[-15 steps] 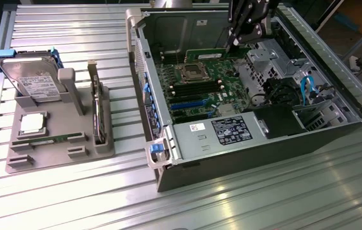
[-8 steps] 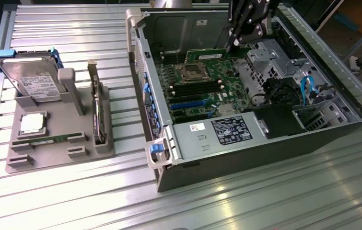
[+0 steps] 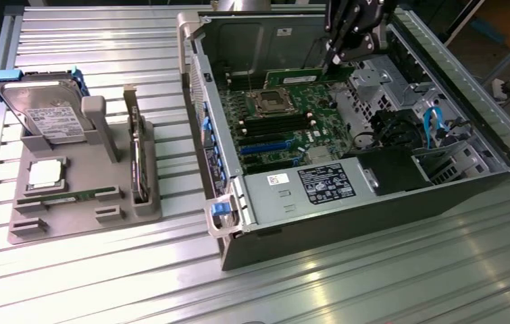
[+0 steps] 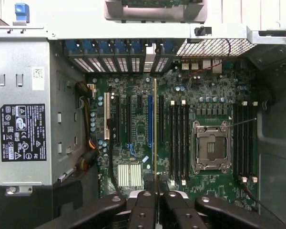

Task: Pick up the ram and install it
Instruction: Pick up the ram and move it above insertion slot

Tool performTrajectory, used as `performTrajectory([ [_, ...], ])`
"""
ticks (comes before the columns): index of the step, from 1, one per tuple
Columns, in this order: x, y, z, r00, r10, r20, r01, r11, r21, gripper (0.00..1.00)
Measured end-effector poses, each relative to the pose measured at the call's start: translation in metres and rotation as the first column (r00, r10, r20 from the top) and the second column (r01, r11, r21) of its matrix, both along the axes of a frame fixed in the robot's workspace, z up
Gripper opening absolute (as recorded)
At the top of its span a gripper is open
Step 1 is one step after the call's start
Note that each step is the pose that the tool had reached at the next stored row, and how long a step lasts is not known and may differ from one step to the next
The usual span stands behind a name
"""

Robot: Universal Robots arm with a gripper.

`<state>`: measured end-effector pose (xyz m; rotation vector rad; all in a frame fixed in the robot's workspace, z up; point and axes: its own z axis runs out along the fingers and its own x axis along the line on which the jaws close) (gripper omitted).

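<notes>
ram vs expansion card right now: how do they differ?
Place: the ram hangs over the motherboard inside the case. The expansion card sits outside it, in the grey holder at the exterior view's left.
Grip: the ram is pinched between the gripper's fingers, while nothing touches the expansion card.
Look: the ram is a thin green strip and the expansion card is darker.
Shared: both stand on edge.
</notes>
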<state>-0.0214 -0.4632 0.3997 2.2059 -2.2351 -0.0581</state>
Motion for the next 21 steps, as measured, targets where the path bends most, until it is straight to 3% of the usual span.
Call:
performTrajectory([
  [7, 0.004, 0.0001, 0.0000, 1.0000, 0.000, 0.0000, 0.000, 1.0000, -0.0001, 0.12],
  [11, 0.004, 0.0046, -0.0006, 1.0000, 0.000, 0.0002, 0.000, 1.0000, 0.0009, 0.12],
  [14, 0.004, 0.0101, -0.0013, 1.0000, 0.000, 0.0002, 0.000, 1.0000, 0.0008, 0.12],
  [17, 0.004, 0.0186, -0.0022, 1.0000, 0.000, 0.0002, 0.000, 1.0000, 0.0008, 0.12],
  [19, 0.004, 0.0250, -0.0029, 1.0000, 0.000, 0.0003, 0.000, 1.0000, 0.0009, 0.12],
  [21, 0.004, 0.0344, -0.0037, 1.0000, 0.000, 0.0003, 0.000, 1.0000, 0.0009, 0.12],
])
